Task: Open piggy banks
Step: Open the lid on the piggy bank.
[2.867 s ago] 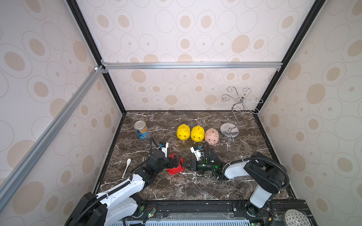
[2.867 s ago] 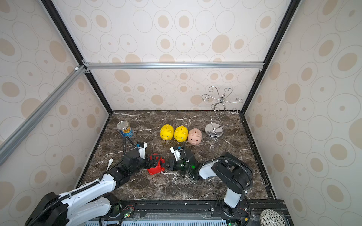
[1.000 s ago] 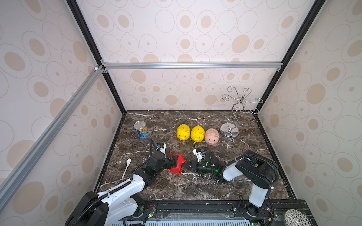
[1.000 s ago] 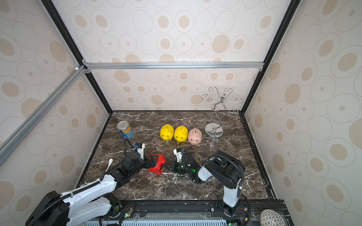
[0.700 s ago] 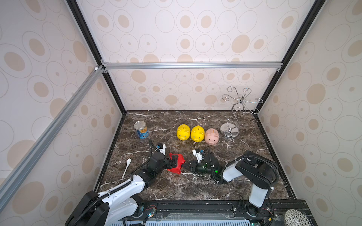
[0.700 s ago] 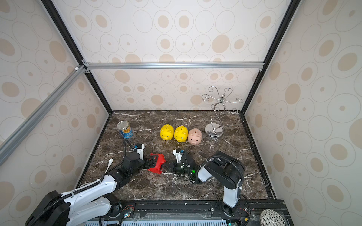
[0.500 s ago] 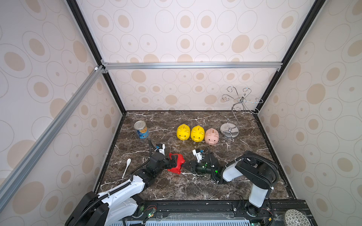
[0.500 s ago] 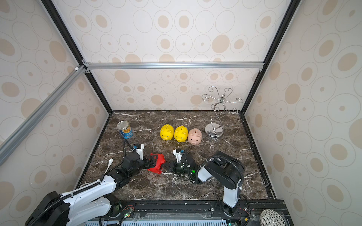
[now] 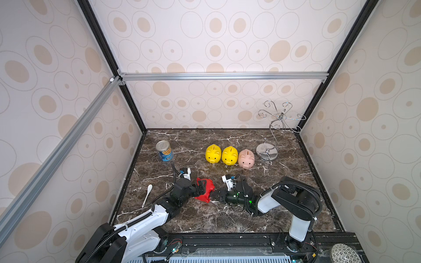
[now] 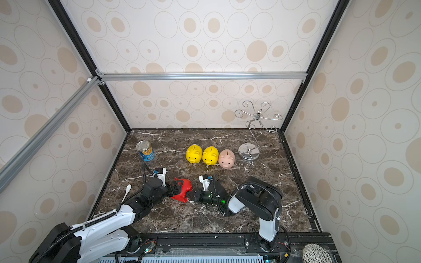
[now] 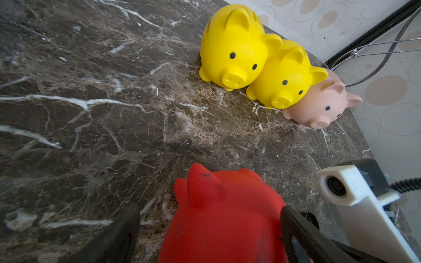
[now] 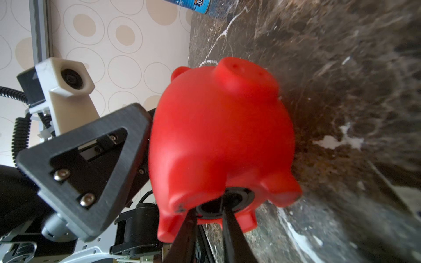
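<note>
Right claw (image 12: 210, 208) back at red pig (image 9: 205, 190)

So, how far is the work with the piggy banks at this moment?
Done: nothing looks open yet. In hand: the red pig lies tipped between the left fingers, and the right fingers are at the black plug, still parted, in its belly, which is still seated. To do: the two yellow pigs and the pink pig stand untouched in a row at the back.

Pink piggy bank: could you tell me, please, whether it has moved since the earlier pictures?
No. In a top view the pink piggy bank keeps its spot between the adjacent yellow piggy bank and the wire stand's round base.
</note>
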{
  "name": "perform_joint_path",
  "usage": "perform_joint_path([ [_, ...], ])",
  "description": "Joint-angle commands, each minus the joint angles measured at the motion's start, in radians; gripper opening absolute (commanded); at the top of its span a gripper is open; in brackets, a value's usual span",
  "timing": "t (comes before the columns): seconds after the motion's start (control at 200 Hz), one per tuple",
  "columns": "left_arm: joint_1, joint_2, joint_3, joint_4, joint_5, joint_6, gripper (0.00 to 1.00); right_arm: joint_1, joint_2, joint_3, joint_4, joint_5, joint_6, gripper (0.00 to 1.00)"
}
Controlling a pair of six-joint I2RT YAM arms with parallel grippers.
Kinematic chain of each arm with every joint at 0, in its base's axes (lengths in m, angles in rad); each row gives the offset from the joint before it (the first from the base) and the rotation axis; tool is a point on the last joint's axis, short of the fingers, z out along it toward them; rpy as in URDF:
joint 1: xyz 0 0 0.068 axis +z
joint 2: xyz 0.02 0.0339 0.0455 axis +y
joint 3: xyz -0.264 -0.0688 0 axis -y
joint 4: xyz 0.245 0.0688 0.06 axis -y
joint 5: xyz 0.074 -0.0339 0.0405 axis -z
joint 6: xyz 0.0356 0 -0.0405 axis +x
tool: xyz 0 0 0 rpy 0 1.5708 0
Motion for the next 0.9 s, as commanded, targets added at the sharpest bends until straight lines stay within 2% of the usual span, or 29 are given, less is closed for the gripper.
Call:
perform_joint_path([
  [0.0,-0.007,0.006,-0.010,0.009,-0.002,-0.024,0.95,0.004,0.033,0.029,0.036,0.015,0.017,0.23],
  [0.36,-0.015,0.006,-0.025,0.022,0.005,-0.028,0.94,0.001,0.036,0.065,-0.012,0.038,-0.008,0.23],
  [0.6,-0.032,0.008,-0.032,0.035,-0.032,-0.074,0.93,0.012,0.014,0.054,0.008,0.029,0.020,0.23],
  [0.895,-0.055,0.063,-0.007,0.034,-0.054,-0.090,0.92,0.028,-0.013,0.030,0.010,0.059,0.022,0.23],
])
